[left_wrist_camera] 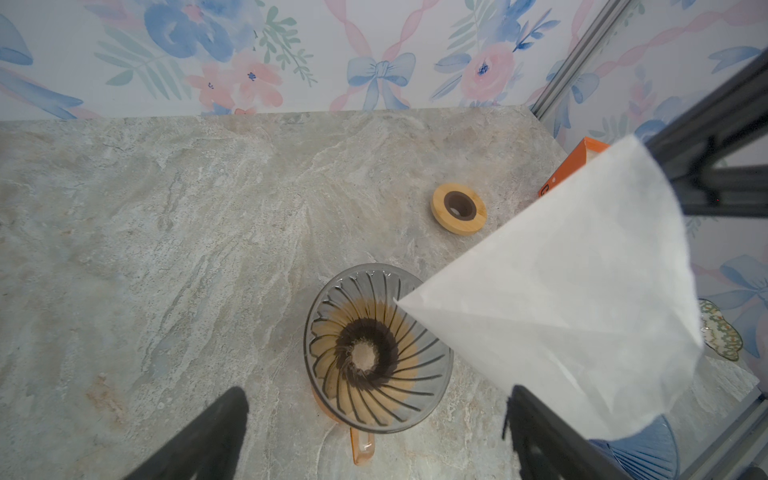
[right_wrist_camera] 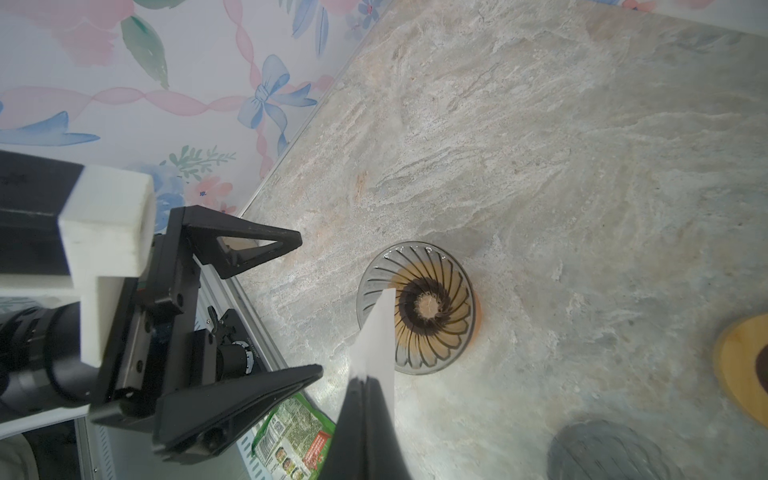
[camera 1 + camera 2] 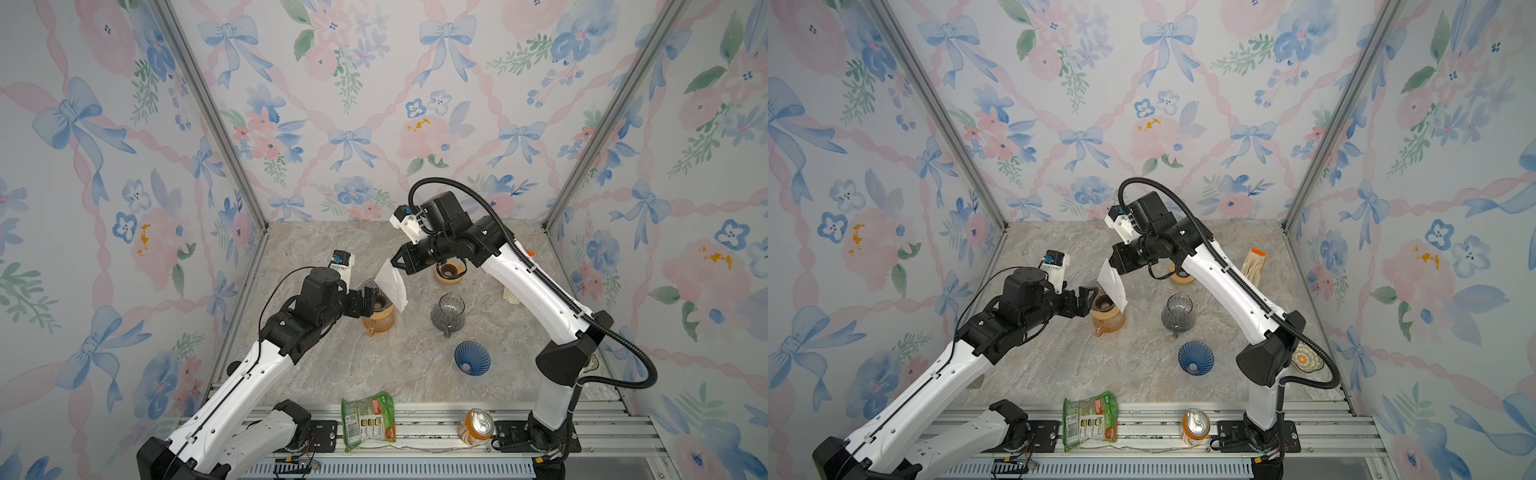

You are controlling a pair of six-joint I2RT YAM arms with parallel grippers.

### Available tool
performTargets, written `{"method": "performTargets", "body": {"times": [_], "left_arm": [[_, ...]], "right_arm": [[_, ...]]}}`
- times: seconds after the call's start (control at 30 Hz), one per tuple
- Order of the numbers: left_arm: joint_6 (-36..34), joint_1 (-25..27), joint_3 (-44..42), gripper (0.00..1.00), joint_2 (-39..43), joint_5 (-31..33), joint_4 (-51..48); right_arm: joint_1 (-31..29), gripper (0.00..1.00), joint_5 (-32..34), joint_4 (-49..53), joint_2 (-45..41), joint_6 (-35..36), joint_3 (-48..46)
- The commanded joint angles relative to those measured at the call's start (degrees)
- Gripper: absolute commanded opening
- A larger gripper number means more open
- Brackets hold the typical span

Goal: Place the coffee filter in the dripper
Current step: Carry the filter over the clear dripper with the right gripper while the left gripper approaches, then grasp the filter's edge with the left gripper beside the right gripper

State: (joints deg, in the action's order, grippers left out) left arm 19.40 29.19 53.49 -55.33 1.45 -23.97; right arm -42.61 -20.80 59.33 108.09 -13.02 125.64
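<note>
Marble-look tabletop, floral-papered booth: R gripper, jaws pinched flat on a white paper coffee filter, holds it w/ its point over the rim of the grey glass dripper, not seated inside. Dripper sits atop an orange server, left of centre. L gripper, jaws spread wide & holding nothing, hovers just beside the dripper on its left, hiding part of the rim in both top views. Further out: wooden ring toward the back, clear glass carafe to the right, blue dripper nearer the front, orange-topped box at far right. Snack packet & drinks can lie on the front rail.
</note>
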Motion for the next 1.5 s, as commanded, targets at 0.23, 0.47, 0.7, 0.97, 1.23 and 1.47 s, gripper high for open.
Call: {"method": "performTargets", "body": {"times": [0.23,0.47,0.7,0.97,1.23,1.47], "left_arm": [[0.55,-0.53,0.38,0.98,-2.05,-1.26,-0.49],[0.47,-0.54,0.91,0.98,-2.9,-1.46,-0.47],[0.1,-0.54,1.99,0.98,-4.75,-2.22,-0.38],[0.55,-0.53,3.69,0.98,-9.05,-2.6,-0.24],[0.9,-0.45,7.21,0.98,-11.84,-4.51,-0.12],[0.54,0.68,9.18,0.98,-12.15,-5.41,-0.1]], "right_arm": [[-1.49,0.0,1.6,15.21,7.88,-1.42,11.02],[-1.52,0.0,3.84,14.23,11.95,-5.79,13.89],[-1.03,0.0,5.6,14.06,16.9,-9.51,18.26],[0.19,0.05,5.53,11.73,17.68,-11.33,17.34],[1.29,0.02,5.33,11.77,17.81,-11.68,17.11],[1.81,0.02,4.98,8.61,15.31,-12.94,12.76]]}}
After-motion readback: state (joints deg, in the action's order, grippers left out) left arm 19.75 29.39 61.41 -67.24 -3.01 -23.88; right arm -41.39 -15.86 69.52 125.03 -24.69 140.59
